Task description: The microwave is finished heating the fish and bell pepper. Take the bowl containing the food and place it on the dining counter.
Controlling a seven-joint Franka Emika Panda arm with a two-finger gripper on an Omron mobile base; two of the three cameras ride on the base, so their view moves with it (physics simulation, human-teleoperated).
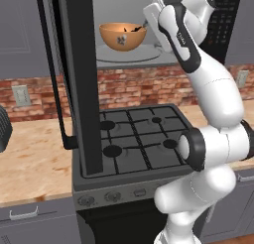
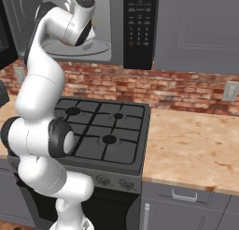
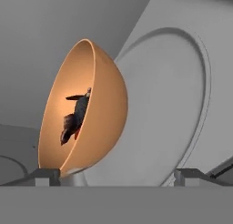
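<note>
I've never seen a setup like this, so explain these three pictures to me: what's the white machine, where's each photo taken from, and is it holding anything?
It is a white robot arm in a simulated kitchen. Two pictures come from cameras behind it, left and right; the third looks along its hand. The arm reaches into an open microwave above a gas stove. Inside, an orange bowl sits on the turntable with a fish in it. The gripper is open by the bowl's rim, holding nothing.
</note>
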